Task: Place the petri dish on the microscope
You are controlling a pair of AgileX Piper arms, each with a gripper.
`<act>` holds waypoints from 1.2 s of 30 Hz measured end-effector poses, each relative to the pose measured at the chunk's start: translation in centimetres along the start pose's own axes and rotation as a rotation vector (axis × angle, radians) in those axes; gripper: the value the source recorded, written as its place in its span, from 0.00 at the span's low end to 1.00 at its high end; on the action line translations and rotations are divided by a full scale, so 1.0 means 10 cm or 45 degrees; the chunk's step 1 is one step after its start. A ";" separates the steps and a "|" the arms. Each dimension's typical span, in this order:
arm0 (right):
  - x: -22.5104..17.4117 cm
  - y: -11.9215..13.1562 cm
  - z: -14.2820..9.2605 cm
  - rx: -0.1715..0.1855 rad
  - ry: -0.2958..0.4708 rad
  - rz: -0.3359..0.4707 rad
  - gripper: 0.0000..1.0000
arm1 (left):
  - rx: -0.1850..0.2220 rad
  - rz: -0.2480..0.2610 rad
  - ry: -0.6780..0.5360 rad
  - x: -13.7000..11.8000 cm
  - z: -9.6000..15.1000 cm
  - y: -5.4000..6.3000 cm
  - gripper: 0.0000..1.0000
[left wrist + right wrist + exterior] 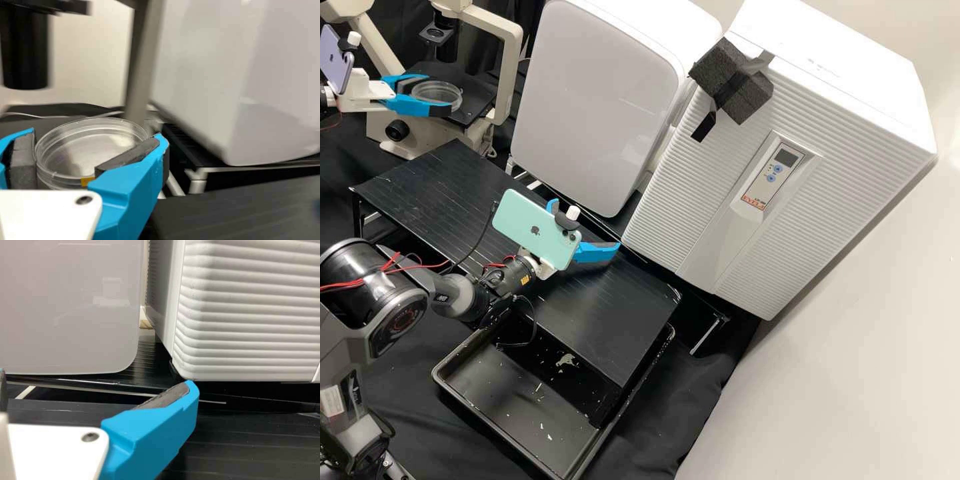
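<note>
A plain off-white wall (853,373) rises along the right side, brighter towards the far end and dimmer beside the ribbed cabinet (693,200). That white cabinet has a small control panel (772,175) on its front and dark foam (733,83) near its top edge. To its left stands another white cabinet (600,100), with a smooth, rounded front that catches pale reflections. A low black bench (433,180) with fine lines across its top runs from the far left towards the near middle. Black cloth (710,380) lies in folds at the near right.
</note>
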 end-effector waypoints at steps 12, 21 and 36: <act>0.00 0.00 0.00 0.000 0.000 0.000 1.00 | 0.064 -0.030 0.195 0.12 -0.21 -0.07 0.00; 0.00 0.00 0.00 0.000 0.000 0.000 1.00 | 0.088 -0.051 0.235 0.32 -0.26 0.05 0.00; 0.00 0.00 0.00 0.000 0.000 0.000 1.00 | 0.070 -0.064 0.303 0.57 -0.43 0.16 0.00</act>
